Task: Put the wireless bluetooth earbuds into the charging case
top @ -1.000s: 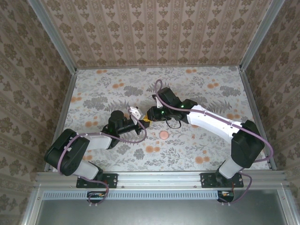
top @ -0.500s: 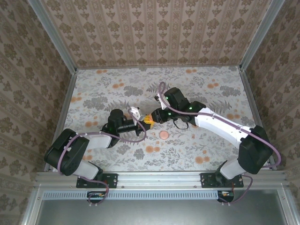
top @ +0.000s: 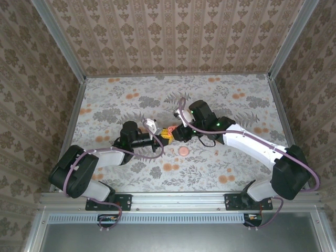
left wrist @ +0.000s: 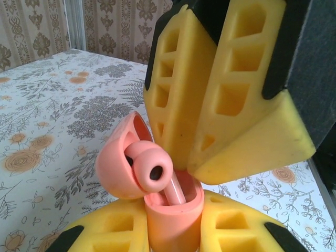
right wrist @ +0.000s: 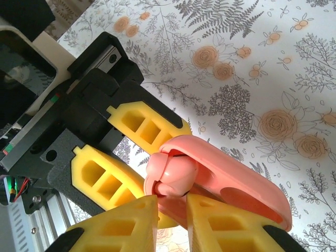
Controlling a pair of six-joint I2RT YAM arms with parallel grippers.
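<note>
The coral-pink charging case [left wrist: 176, 223] stands upright with my left gripper [left wrist: 173, 210] shut on its base. Its lid [left wrist: 116, 169] hangs open to the left. One earbud [left wrist: 151, 167] sits at the case mouth, its stem reaching down into the base. My right gripper [right wrist: 172, 198] comes in from above, its yellow fingers [left wrist: 231, 105] nearly together beside the earbud [right wrist: 177, 176], not gripping it. In the top view both grippers meet mid-table, left gripper [top: 164, 135] against right gripper [top: 172, 132].
A flat pink disc [top: 184, 150] lies on the patterned table [top: 131, 100] just in front of the grippers. A tiny pink speck [top: 215, 151] lies to its right, too small to identify. Patterned walls close in the back and both sides.
The right arm's wrist and forearm have swung to the right while its fingertips stayed at the case. The left arm has held still with the case.
</note>
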